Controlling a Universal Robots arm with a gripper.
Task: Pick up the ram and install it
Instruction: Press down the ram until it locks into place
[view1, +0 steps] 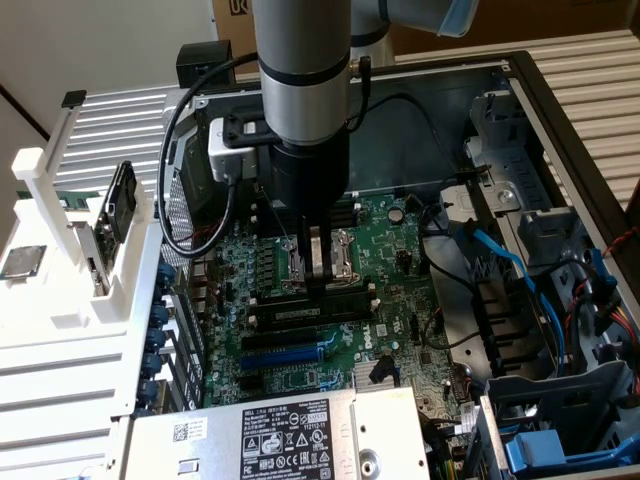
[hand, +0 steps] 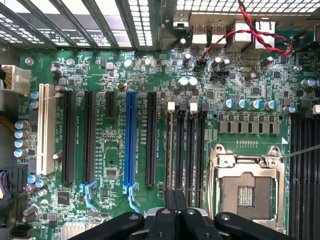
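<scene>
Inside the opened computer case (view1: 560, 130), the pincer (view1: 320, 272) is lowered over the green motherboard (view1: 400, 250) with its fingers pressed together. The ram (view1: 335, 291) is seen lying in a memory slot directly under the fingertips. The blue expansion slot (hand: 131, 142) is seen beside the memory slots (hand: 186, 150).

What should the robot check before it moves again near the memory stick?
1. Gripper above the memory slots: ok.
2. Ram lined up along a slot: ok.
3. Ram pushed fully down: cannot tell.
4. Slot end clips closed: cannot tell.
5. Black cable away from the slots: ok.
</scene>
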